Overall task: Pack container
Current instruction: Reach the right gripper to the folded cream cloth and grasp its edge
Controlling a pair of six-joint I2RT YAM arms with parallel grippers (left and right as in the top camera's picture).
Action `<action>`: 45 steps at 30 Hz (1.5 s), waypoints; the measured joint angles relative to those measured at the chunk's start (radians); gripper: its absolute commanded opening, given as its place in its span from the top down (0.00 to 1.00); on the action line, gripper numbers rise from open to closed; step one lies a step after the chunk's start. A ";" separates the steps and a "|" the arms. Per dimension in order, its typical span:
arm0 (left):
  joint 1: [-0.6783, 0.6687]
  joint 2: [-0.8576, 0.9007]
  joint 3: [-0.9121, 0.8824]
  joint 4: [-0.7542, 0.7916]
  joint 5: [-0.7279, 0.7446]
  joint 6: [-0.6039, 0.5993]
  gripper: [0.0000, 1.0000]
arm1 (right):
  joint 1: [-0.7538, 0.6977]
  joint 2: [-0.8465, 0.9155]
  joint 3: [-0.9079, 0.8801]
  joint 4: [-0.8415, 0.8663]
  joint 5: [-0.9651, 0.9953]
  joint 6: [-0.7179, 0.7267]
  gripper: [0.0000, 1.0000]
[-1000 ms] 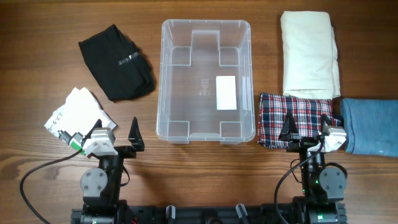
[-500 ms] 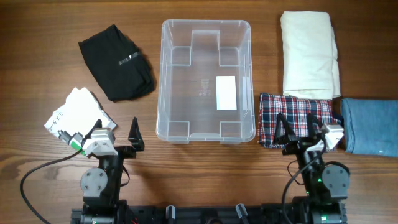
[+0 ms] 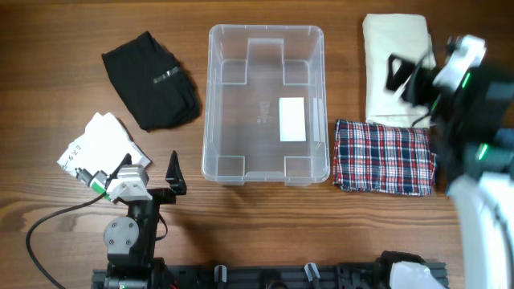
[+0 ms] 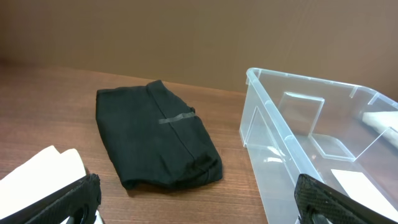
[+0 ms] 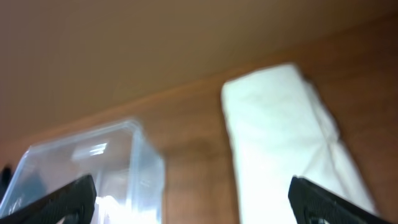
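I am seeing the open-topped clear plastic container [image 3: 253, 88] sitting in the middle of the wooden table [image 3: 265, 225], with the black folded garment [image 3: 152, 80] lying to its left and the cream folded cloth [image 3: 397, 68] and plaid cloth [image 3: 384, 156] lying to its right. My left gripper [image 4: 196, 205] is held still above the table near the front edge beside a white labelled garment [image 3: 96, 144], fingers spread wide and gripping nothing, while my right gripper [image 5: 193, 205] is hovering high over the cream folded cloth (badly blurred overhead), its fingers likewise standing wide apart and holding nothing
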 measured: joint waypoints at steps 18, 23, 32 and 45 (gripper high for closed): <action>0.000 0.000 0.000 0.000 0.000 0.000 0.00 | -0.381 0.407 0.355 -0.241 -0.152 -0.391 0.00; 0.000 0.000 0.000 0.000 0.001 0.000 0.00 | -0.381 0.584 0.355 -0.203 -0.175 -0.442 0.00; 0.000 0.000 0.000 0.001 0.003 0.000 0.00 | -0.376 0.797 0.355 -0.074 -0.223 -0.469 0.00; 0.000 0.000 0.000 0.000 0.003 0.000 0.00 | -0.220 0.926 0.355 0.029 -0.013 -0.469 0.00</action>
